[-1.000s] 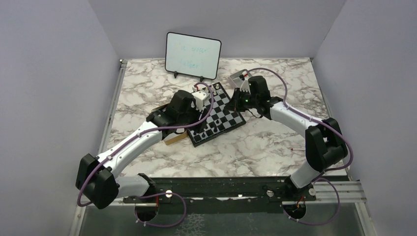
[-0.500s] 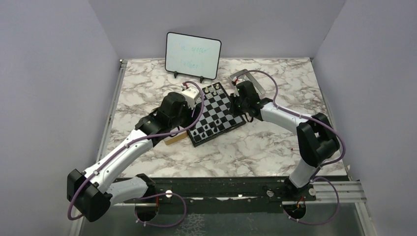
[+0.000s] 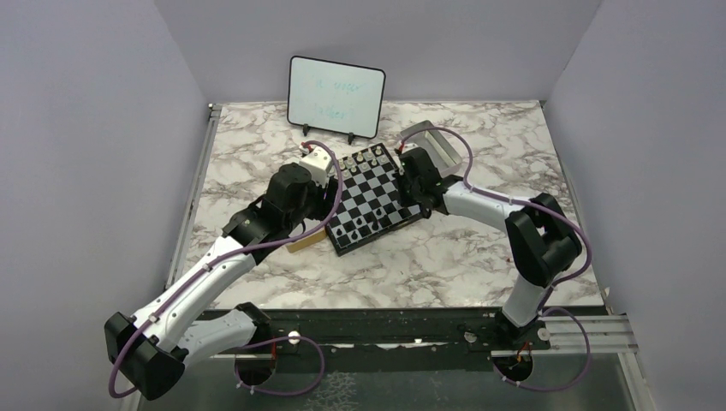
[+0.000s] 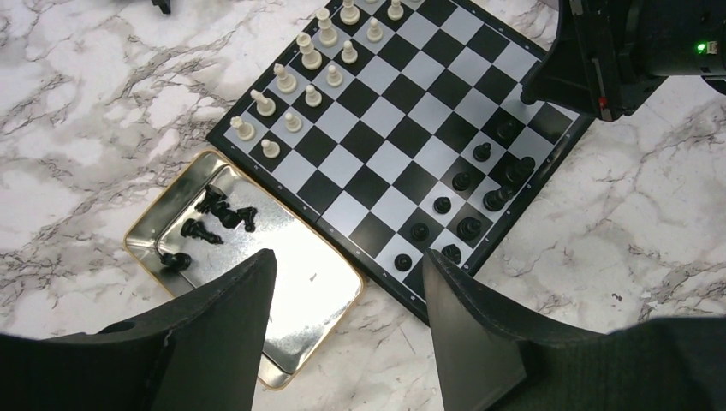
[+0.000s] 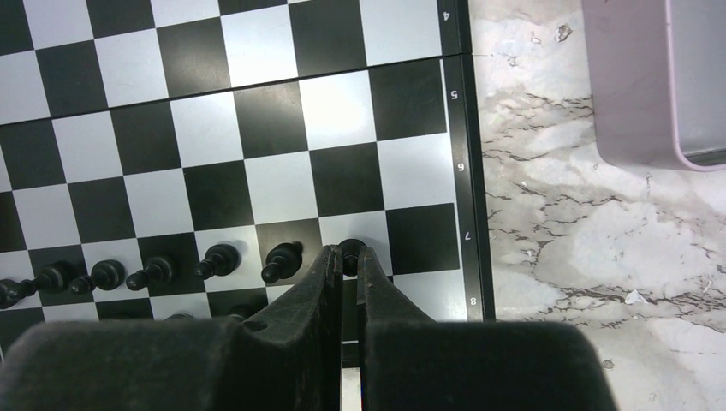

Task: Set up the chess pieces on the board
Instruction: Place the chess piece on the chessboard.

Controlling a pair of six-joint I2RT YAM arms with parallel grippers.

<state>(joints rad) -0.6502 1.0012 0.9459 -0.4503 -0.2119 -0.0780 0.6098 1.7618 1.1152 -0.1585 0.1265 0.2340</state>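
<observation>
Right wrist view: the right gripper (image 5: 345, 257) is seen closed narrow on a single black piece (image 5: 349, 247), which is pinched at its head over a white square of the board (image 5: 257, 128), second in from the numbered rim. Whether its base rests on the square cannot be told. A row of black pawns (image 5: 214, 259) is stood along the same rank of the board. A grey tray (image 5: 659, 86) is noted off the board, beyond the numbered rim. Left wrist view: the left gripper (image 4: 347, 261) is held wide apart, with nothing between its fingers, above a shiny tin (image 4: 317, 291) placed just beside the board's edge. Several black chess pieces (image 4: 218, 214) are seen lying on their sides in the tin. White pieces (image 4: 300, 77) are lined up in two ranks on one side of the board, and more black ones (image 4: 471, 197) are stood on the opposite side. Top external view: a whiteboard (image 3: 336, 96) is propped upright behind the board.
</observation>
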